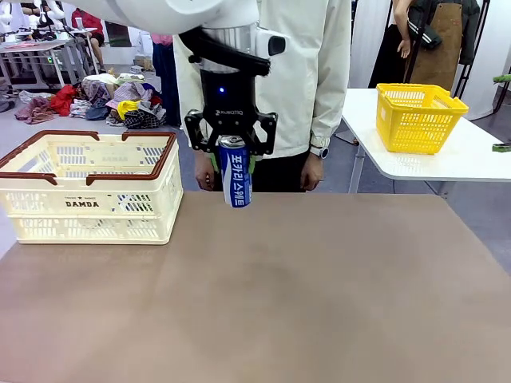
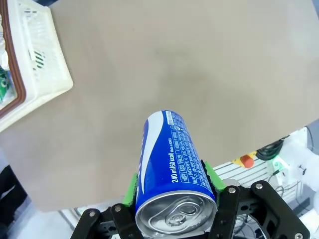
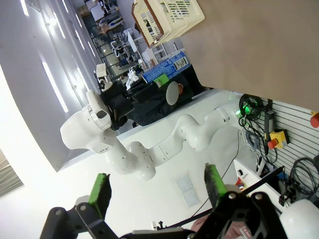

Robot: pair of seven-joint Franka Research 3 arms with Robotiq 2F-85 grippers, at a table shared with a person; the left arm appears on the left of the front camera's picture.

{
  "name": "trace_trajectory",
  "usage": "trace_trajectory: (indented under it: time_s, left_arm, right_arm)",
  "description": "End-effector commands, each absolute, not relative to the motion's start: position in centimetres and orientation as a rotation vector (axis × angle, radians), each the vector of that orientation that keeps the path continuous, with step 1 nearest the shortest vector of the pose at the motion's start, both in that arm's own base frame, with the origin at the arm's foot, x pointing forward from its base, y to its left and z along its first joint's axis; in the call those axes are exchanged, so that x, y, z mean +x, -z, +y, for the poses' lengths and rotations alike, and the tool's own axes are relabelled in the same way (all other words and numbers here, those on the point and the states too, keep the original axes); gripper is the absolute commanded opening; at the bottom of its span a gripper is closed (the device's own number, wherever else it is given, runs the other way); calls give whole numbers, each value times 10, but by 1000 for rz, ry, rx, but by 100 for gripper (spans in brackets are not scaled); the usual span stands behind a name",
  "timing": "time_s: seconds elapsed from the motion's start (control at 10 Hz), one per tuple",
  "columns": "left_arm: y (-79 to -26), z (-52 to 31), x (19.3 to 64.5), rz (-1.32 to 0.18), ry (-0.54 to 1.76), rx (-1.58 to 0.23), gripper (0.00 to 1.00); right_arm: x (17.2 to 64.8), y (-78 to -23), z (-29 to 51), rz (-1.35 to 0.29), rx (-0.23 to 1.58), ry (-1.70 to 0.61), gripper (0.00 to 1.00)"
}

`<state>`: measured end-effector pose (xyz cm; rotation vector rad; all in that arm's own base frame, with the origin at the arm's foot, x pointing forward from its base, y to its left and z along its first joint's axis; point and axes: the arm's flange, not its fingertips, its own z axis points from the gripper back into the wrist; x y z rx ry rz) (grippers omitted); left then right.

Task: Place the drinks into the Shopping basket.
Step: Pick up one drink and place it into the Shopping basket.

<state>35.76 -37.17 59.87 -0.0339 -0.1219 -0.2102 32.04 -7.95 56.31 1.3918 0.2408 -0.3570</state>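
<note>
Green-padded left tool (image 1: pixel 233 153) was clamped on a can (image 1: pixel 235 172), held upright above the tabletop (image 1: pixel 303 295) for transfer to the basket (image 1: pixel 88 187); right tool (image 3: pixel 157 191) was spread wide.

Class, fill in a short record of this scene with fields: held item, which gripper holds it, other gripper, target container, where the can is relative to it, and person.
held item: drink can, blue and white
holder: left gripper, shut on it, raised above the table
other gripper: right gripper, open, empty
target: Shopping basket, at the table's left
can vs basket: beside it, not over it
person: standing behind the can
</note>
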Motion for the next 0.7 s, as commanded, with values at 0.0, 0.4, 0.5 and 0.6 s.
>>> trace_trajectory:
  time_s: [0.0,0.4,0.5,0.6]
  left_arm:
    - [-588,-383,357,-120,228,-34,0]
    - [-582,-386,357,-103,235,-29,0]
    - [-598,-368,376,-173,211,-14,0]
    - [-622,-328,396,-177,262,-62,0]
  right_arm:
    - [322,-568,-80,240,1406,349,100]
    - [322,-568,-80,240,1406,349,100]
    - [322,-568,-80,240,1406,349,100]
    - [322,-568,-80,240,1406,349,100]
